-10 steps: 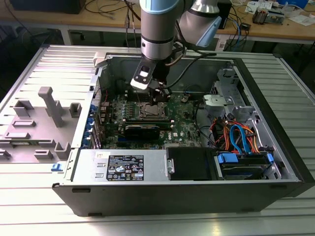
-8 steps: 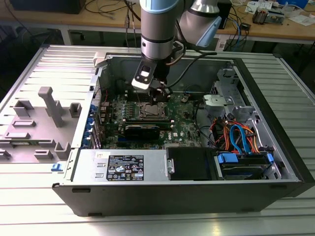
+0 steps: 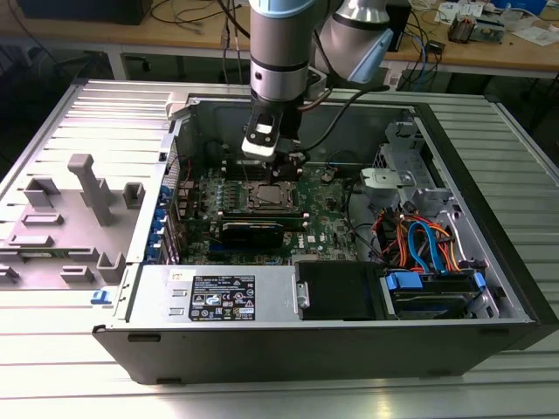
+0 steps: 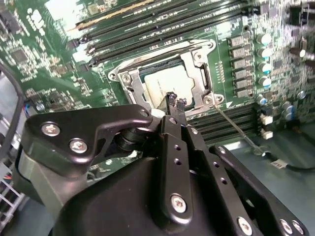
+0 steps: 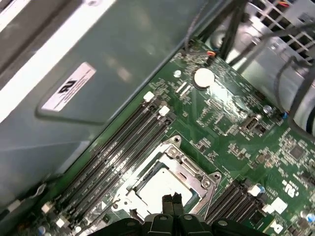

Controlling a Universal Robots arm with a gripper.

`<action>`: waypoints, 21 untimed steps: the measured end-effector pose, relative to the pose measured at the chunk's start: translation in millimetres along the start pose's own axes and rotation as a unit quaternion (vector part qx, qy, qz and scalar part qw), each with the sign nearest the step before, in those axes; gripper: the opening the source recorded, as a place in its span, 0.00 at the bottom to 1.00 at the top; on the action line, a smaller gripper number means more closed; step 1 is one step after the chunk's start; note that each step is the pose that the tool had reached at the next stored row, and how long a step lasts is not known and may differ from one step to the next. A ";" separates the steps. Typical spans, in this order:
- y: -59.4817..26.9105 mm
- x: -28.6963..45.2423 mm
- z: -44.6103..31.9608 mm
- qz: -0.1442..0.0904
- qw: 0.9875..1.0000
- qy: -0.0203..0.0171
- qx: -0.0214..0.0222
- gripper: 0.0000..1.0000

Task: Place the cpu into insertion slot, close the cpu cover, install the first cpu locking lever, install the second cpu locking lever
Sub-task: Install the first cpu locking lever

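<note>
The cpu (image 4: 165, 84) lies flat in the insertion slot (image 4: 129, 74) on the green board, its silvery top showing through the cut-out of the cpu cover (image 4: 196, 63), which lies down over it. A thin wire locking lever (image 4: 236, 129) angles away from one socket corner, lifted off the board. My gripper (image 4: 174, 102) hovers just above the socket's edge with its black fingertips pressed together and nothing between them. In the first wrist view the gripper (image 5: 171, 198) sits over the cpu (image 5: 158, 186), and in the exterior view the gripper (image 3: 284, 166) hangs just behind the cpu (image 3: 266, 196).
Long black memory slots (image 4: 147, 22) run along both sides of the socket. The open computer case (image 3: 131, 288) surrounds the board, with a power supply (image 3: 223, 292) in front and cables and drive bays (image 3: 428, 244) at the exterior view's right. A grey fixture (image 3: 87, 188) stands left.
</note>
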State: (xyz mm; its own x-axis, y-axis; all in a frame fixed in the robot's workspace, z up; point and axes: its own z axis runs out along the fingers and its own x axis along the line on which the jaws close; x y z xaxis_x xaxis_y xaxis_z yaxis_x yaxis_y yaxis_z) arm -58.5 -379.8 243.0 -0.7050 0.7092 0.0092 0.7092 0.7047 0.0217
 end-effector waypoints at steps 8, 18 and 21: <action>0.0 0.0 0.0 -0.087 0.996 0.002 0.001 0.11; -2.2 2.1 0.2 -0.165 0.986 0.004 0.001 0.11; -6.2 6.1 0.1 -0.169 0.986 0.004 0.002 0.11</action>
State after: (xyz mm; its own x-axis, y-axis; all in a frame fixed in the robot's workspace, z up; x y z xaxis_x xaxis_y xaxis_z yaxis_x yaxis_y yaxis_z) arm -67.2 -379.8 242.7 -0.9011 0.4334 0.0091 0.4335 0.9009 0.0217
